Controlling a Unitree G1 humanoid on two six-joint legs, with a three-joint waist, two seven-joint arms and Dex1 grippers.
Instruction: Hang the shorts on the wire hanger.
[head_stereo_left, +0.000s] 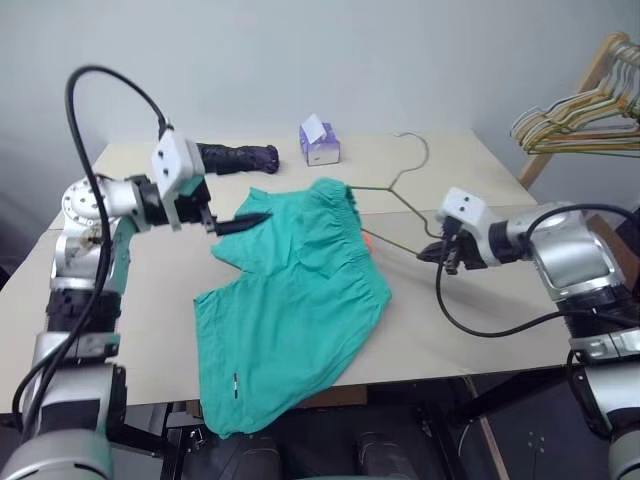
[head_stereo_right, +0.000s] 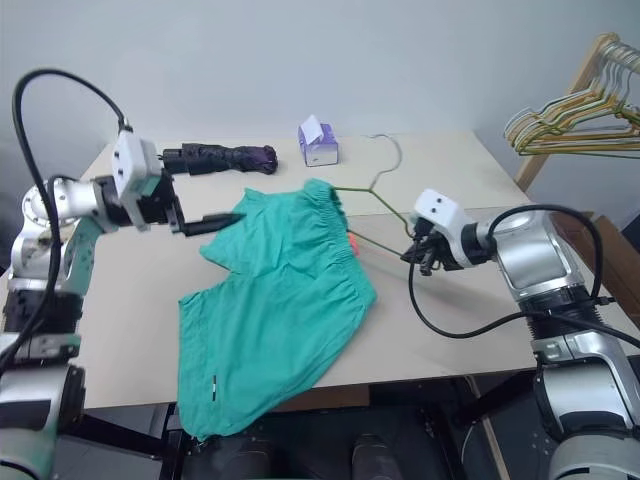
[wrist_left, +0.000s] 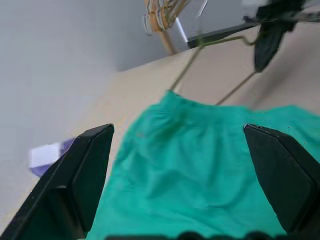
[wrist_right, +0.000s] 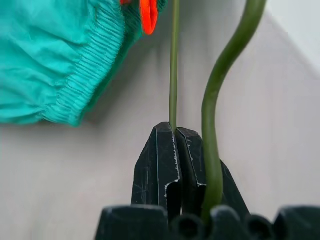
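Left eye view: the shorts (head_stereo_left: 290, 300) lie spread on the desk (head_stereo_left: 480, 190), one leg hanging over its near edge. The right gripper (head_stereo_left: 437, 252) has its fingers clamped on the wire hanger (head_stereo_left: 400, 190), whose far end runs under the waistband. The left gripper (head_stereo_left: 232, 224), fingers wide apart, hovers over the shorts' left edge.

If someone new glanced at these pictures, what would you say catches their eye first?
The teal shorts sprawl across the middle of the table, one leg hanging over the near edge. The right gripper is shut on the wire hanger, whose far end is tucked under the waistband. The left gripper, open, hovers at the shorts' far left corner.
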